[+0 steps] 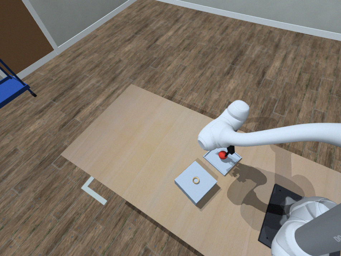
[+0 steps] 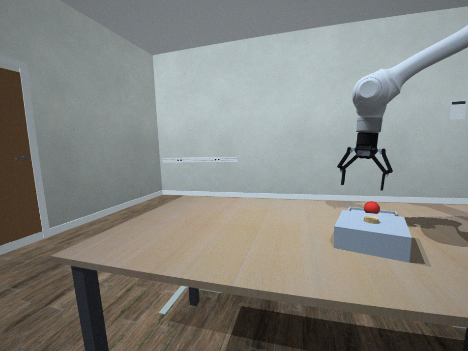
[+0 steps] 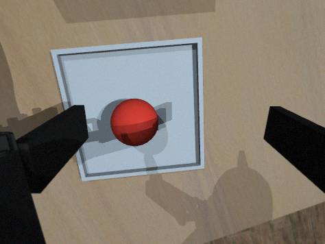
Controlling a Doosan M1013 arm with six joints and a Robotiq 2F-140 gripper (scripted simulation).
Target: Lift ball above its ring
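Wrist view shows your pincer (image 3: pixel 175 127) spread wide and empty so the ball (image 3: pixel 134 122) below, nearer one finger, can fit between.

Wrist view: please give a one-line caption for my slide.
Open gripper hovering above the red ball, which lies in a shallow grey tray.

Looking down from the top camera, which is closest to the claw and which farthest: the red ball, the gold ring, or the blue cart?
1. Red ball, directly under the open claw, on its shallow tray.
2. Gold ring, on the grey block nearer the table's front edge.
3. Blue cart, far off by the door.
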